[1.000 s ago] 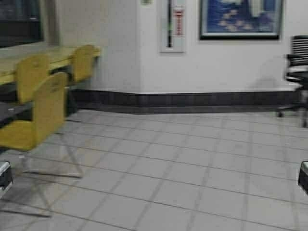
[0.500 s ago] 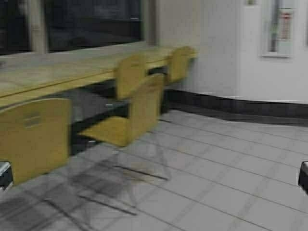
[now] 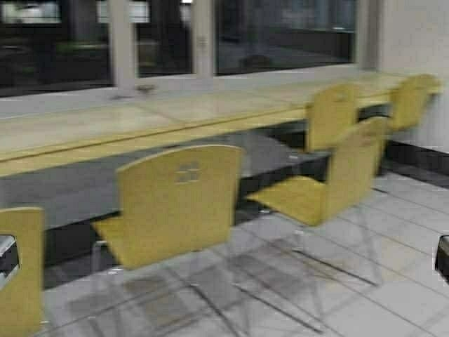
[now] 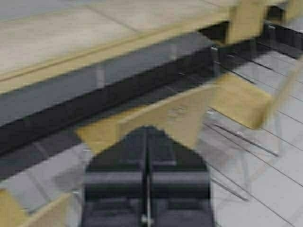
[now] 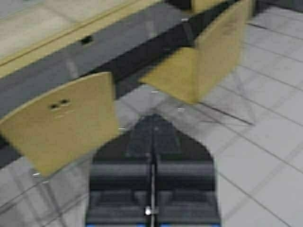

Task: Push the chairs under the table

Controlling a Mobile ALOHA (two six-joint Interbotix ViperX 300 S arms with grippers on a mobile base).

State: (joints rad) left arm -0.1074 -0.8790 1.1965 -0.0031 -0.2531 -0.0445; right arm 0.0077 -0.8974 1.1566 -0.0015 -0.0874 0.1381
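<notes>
Tiled floor point(image 3: 407, 281) under dark windows point(image 3: 280, 35). Left gripper point(image 4: 147, 156) and right gripper point(image 5: 152, 142) both closed on nothing, low at the sides. Just ahead, nearest chair point(image 3: 175, 207) pulled out from the table point(image 3: 91, 137); angled chair point(image 3: 330, 186) standing right beside the table; two far chairs point(image 3: 331, 116) tucked against its front edge.

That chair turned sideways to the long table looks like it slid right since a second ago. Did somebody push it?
No. The sideways chair keeps its place beside the table; both shifted right together in the high view, so the robot has turned left. Neither claw touches it.
</notes>
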